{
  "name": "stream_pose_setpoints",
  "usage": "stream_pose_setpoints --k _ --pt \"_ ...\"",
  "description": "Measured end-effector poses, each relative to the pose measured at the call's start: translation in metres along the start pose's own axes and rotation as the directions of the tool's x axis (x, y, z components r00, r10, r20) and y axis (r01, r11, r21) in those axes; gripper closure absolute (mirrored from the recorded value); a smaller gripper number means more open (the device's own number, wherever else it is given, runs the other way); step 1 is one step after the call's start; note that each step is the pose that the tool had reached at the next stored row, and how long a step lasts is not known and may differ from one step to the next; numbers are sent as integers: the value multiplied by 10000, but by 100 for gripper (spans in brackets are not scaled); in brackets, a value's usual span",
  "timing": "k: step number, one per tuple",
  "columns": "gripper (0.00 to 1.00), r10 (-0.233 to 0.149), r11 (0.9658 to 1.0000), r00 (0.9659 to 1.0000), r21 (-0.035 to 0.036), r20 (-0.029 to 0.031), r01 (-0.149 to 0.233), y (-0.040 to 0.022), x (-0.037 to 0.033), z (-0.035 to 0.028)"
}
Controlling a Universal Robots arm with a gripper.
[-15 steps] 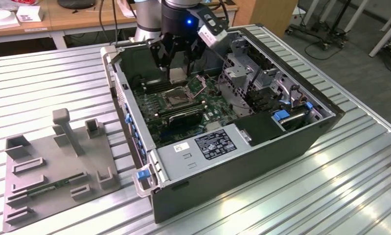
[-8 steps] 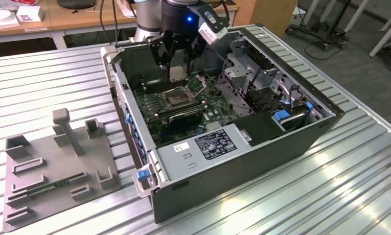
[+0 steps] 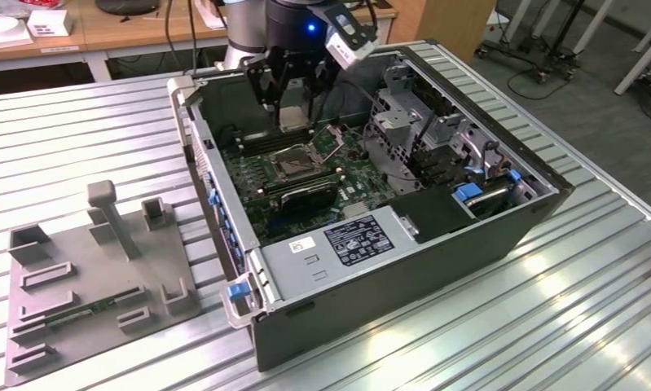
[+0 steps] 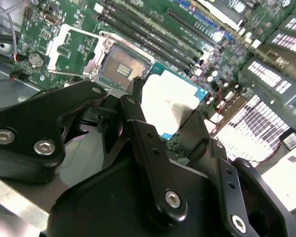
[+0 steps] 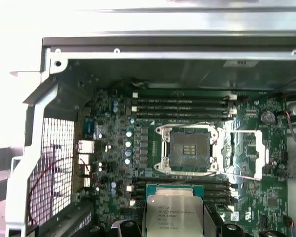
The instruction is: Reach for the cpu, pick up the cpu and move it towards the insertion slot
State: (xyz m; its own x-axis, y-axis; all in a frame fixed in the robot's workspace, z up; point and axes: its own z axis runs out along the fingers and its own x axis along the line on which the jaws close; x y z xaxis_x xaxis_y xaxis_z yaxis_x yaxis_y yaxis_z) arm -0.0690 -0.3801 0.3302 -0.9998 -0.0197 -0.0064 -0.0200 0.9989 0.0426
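My gripper (image 3: pixel 292 122) hangs inside the open computer case, shut on the cpu (image 3: pixel 292 110). In both wrist views the cpu (image 4: pixel 170 106) (image 5: pixel 173 212) is a flat silvery square with a pale green rim, clamped between the black fingers (image 4: pixel 138 128). It is held a little above the green motherboard (image 3: pixel 353 175). The insertion slot (image 3: pixel 292 160) (image 4: pixel 122 69) (image 5: pixel 189 149) is a square metal-framed socket with a dark centre. Its lid frame (image 5: pixel 246 153) is swung open beside it. The cpu sits just short of the slot, over the memory slots next to it.
The case's walls (image 3: pixel 195 122) enclose the board, with a drive cage (image 3: pixel 412 122) and a power supply (image 3: pixel 353 240) close by. Long black memory slots (image 5: pixel 182 106) run on both sides of the socket. A grey fixture plate (image 3: pixel 86 277) lies at the exterior view's left.
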Motion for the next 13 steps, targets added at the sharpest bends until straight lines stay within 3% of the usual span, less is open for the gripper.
stream_pose_setpoints --k 7,13 --pt "46 -1 10000 10000 1 0 1 152 -3 12" --pt "46 -1 10000 10000 1 0 1 160 -3 13"
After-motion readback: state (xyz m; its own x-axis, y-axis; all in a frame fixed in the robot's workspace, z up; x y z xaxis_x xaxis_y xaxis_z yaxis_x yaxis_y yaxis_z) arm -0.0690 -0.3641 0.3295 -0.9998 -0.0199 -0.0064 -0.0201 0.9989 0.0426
